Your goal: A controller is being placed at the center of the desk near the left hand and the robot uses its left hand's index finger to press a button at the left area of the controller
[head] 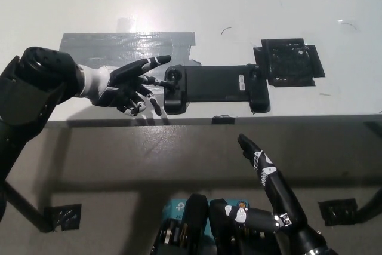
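A long black controller (215, 86) lies flat on the white desk (239, 4), close to its front edge. My white left hand (127, 83) is just left of it, open, fingers spread and pointing right. One thin fingertip (162, 83) touches the controller's left end, below the round stick (174, 74); another finger (156, 61) points above it. My black right hand (267, 174) rests below the desk edge at the lower right, fingers stretched out and holding nothing.
A strip of grey tape (128, 41) is stuck on the desk behind the left hand. A black square pad (289, 62) lies right of the controller. The desk's front edge (298, 117) runs across the middle, with grey floor below.
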You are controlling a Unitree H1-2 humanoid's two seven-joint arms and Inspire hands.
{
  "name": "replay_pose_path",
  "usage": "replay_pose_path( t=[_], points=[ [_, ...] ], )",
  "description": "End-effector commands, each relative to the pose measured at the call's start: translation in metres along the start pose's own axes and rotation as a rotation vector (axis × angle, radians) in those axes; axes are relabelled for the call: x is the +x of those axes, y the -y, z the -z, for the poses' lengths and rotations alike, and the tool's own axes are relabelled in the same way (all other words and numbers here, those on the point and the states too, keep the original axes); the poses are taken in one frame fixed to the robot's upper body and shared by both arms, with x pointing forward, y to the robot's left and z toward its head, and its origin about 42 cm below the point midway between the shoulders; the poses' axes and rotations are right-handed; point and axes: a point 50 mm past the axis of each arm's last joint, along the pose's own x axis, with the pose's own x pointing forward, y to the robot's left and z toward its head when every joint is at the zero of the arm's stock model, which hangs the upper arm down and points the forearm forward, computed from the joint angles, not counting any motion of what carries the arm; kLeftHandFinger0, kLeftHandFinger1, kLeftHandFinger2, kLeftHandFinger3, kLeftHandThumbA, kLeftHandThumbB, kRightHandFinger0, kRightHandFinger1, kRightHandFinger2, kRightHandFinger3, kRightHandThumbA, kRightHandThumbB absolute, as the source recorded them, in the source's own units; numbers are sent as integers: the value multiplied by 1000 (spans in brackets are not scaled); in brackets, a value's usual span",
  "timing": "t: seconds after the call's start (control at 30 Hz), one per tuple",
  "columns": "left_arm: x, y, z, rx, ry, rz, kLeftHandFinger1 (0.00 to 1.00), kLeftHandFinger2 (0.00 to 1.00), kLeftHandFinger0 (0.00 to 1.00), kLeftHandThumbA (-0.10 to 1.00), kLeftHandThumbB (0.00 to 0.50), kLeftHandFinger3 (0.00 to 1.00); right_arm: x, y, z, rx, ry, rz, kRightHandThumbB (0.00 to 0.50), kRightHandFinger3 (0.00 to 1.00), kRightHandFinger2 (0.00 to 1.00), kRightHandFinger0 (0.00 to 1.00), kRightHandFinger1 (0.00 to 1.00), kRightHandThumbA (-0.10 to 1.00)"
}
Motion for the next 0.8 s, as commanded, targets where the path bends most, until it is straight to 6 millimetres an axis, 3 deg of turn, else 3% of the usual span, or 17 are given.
replay_pose_path(
  t=[0.0,0.1,0.17,0.23,0.33,0.4,0.43,0.6,0.63,0.7,0.77],
  points=[
    [-1,2,6,25,-53,9,326,613,148,1000,437,1000,10,-3,-13,5,61,-9,232,1000,1000,1000,1000,919],
    [2,5,9,53,-78,-4,366,632,218,1000,444,1000,10,-2,-13,3,60,-10,231,1000,1000,1000,1000,919],
    [6,8,13,56,-97,3,354,628,161,1000,439,1000,10,-3,-13,6,65,-7,230,1000,1000,1000,1000,915],
    [9,10,14,88,-134,-3,324,613,119,1000,470,1000,13,-3,-13,0,64,-10,233,1000,1000,1000,1000,919],
    [18,18,22,105,-180,33,264,581,55,1000,456,1000,10,-3,-13,1,57,-10,238,1000,1000,1000,1000,921],
    [22,23,29,110,-200,48,239,559,75,1000,450,1000,11,-3,-13,0,57,-13,243,1000,1000,1000,1000,928],
    [24,26,34,111,-214,57,208,525,66,1000,479,1000,12,-3,-13,3,57,-14,241,1000,1000,1000,1000,926],
    [33,38,52,152,-286,78,271,549,157,1000,472,1000,14,-4,-13,4,59,-14,245,1000,1000,1000,1000,920],
    [35,42,56,157,-297,85,273,561,140,1000,473,1000,13,-4,-13,5,59,-14,243,1000,1000,1000,1000,920],
    [38,45,59,159,-305,88,266,596,6,1000,479,1000,13,-4,-13,5,58,-15,238,1000,1000,1000,1000,920],
    [37,45,59,159,-303,94,238,561,0,1000,491,1000,14,-4,-13,13,60,-15,232,1000,1000,1000,1000,911]
  ],
)
